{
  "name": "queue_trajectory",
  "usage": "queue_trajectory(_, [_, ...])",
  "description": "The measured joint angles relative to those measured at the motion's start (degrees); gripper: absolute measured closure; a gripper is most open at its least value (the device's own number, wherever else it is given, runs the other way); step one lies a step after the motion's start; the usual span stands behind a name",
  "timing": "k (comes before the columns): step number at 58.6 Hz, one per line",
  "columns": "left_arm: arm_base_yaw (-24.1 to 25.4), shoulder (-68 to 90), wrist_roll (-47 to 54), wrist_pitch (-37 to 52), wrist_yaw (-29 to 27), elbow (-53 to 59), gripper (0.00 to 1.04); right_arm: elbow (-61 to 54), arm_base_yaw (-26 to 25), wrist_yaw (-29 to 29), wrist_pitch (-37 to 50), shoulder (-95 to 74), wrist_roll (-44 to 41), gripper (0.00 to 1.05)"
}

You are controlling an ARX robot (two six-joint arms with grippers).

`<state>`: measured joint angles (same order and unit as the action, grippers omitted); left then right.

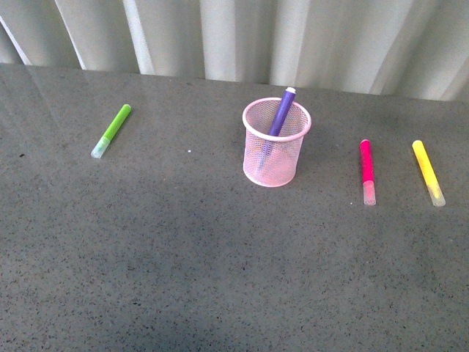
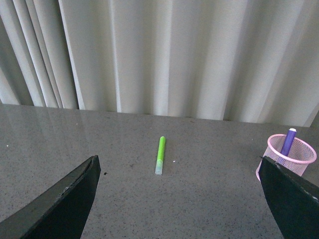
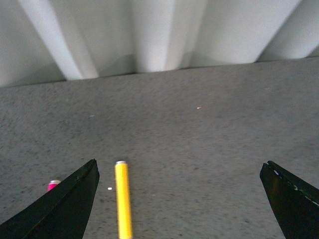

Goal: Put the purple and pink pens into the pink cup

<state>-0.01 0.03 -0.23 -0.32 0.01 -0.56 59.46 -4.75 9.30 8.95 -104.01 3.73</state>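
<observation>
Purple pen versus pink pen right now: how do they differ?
The purple pen stands tilted inside the pink cup, while the pink pen lies flat on the table, to the right of the cup. The purple pen's barrel is dark violet and the pink pen's is magenta. Both look like short markers of the same kind.

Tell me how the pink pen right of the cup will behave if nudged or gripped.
The pink pen is a round barrel lying flat on the smooth table, so a sideways nudge would probably roll it. It looks short, rigid and light, so likely easy to lift. Its smooth plastic may slip in a loose grip.
</observation>
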Motion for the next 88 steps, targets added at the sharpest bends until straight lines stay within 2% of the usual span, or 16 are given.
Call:
queue_trajectory(4, [0.0,0.0,0.0,0.0,0.0,0.0,0.07,6.0,2.2,0.7,-5.0,-4.7,0.7,0.07])
queue_trajectory(13, [0.0,0.0,0.0,0.0,0.0,0.0,0.07,16.1,7.1,-1.5,-15.1,-12.7,3.9,0.07])
queue_trajectory(21, [0.0,0.0,0.0,0.0,0.0,0.0,0.07,23.8,11.3,-3.7,-23.7,-19.3,10.7,0.07])
queue_trajectory(25, [0.0,0.0,0.0,0.0,0.0,0.0,0.07,25.2,12.4,-4.0,-25.3,-21.4,13.6,0.07])
queue_trajectory(39, [0.0,0.0,0.0,0.0,0.0,0.0,0.07,24.4,13.0,-3.8,-24.1,-25.6,20.4,0.07])
queue_trajectory(64, [0.0,0.0,0.0,0.0,0.0,0.0,0.07,22.2,11.1,-4.8,-20.5,-29.8,21.2,0.07])
queue_trajectory(82, [0.0,0.0,0.0,0.0,0.0,0.0,0.07,25.1,10.9,-4.4,-19.9,-32.5,21.4,0.07])
queue_trajectory(84, [0.0,0.0,0.0,0.0,0.0,0.0,0.07,25.1,10.9,-4.3,-19.6,-32.5,21.6,0.09])
queue_trajectory(88, [0.0,0.0,0.0,0.0,0.0,0.0,0.07,25.1,10.9,-3.8,-19.4,-32.8,21.6,0.23])
